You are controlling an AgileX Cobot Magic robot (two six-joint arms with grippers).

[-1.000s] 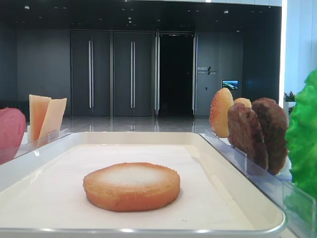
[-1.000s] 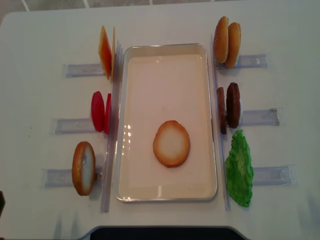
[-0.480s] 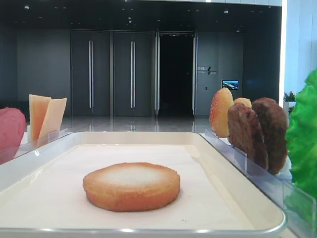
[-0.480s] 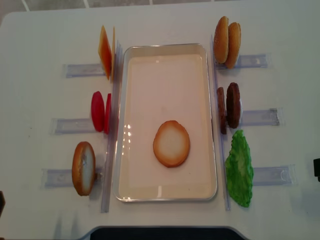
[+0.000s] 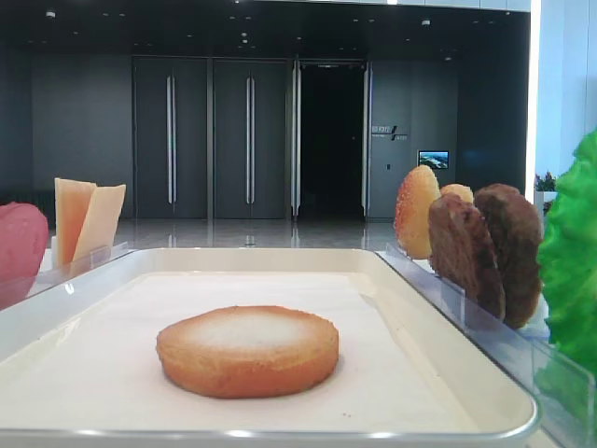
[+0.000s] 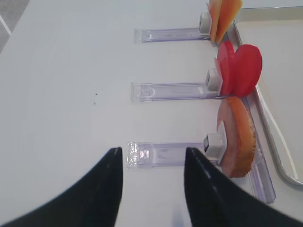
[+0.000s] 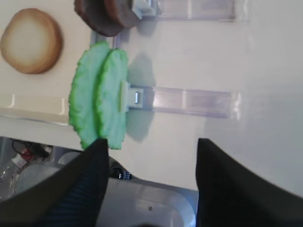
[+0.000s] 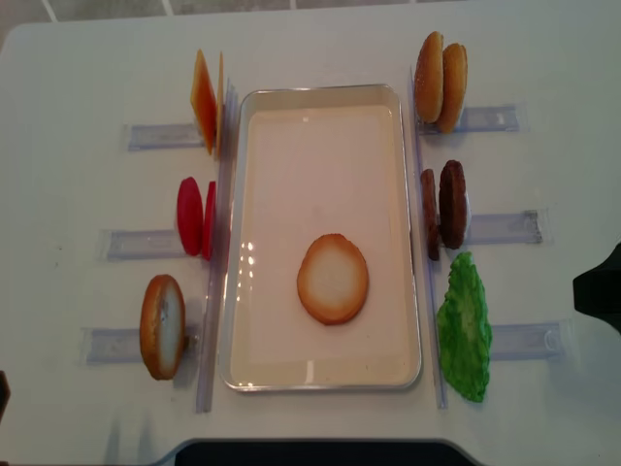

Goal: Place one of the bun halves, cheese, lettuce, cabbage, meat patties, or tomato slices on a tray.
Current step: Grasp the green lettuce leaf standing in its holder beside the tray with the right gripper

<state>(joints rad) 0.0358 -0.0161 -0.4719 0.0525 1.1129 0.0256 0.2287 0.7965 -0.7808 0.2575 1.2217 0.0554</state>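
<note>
We see the white tray point(image 8: 325, 379) at the middle of the desk point(image 8: 87, 58), long side running from 12 to 6 o'clock. One flat bun disc point(image 8: 333, 279) lies pale face up inside it, toward the 6 o'clock end and a little to the 3 o'clock side, touching nothing else.

Along the tray's 9 o'clock side, clear holders point(image 8: 160, 135) keep the pieces on edge: cheese point(image 8: 205, 101) at the far end, tomato slices point(image 8: 195, 217) in the middle, a bun half point(image 8: 162, 326) nearest us. Along the 3 o'clock side stand two domed buns point(image 8: 441, 82), two patties point(image 8: 443, 206) and the lettuce point(image 8: 465, 328), each just beside the tray rim.

Our right gripper point(image 7: 149, 156) shows its two dark fingers point(image 7: 80, 189) spread wide with nothing between them; it hovers over bare desk at 3 o'clock of the lettuce, one finger tip level with the leaf's lower edge in the wrist view. In the overhead view only a dark corner of it pokes in at the 3 o'clock edge.

Our left gripper point(image 6: 152, 163) also has its fingers point(image 6: 102, 189) parted and free, over the desk at 9 o'clock of the bun half's holder, well apart from the bun
</note>
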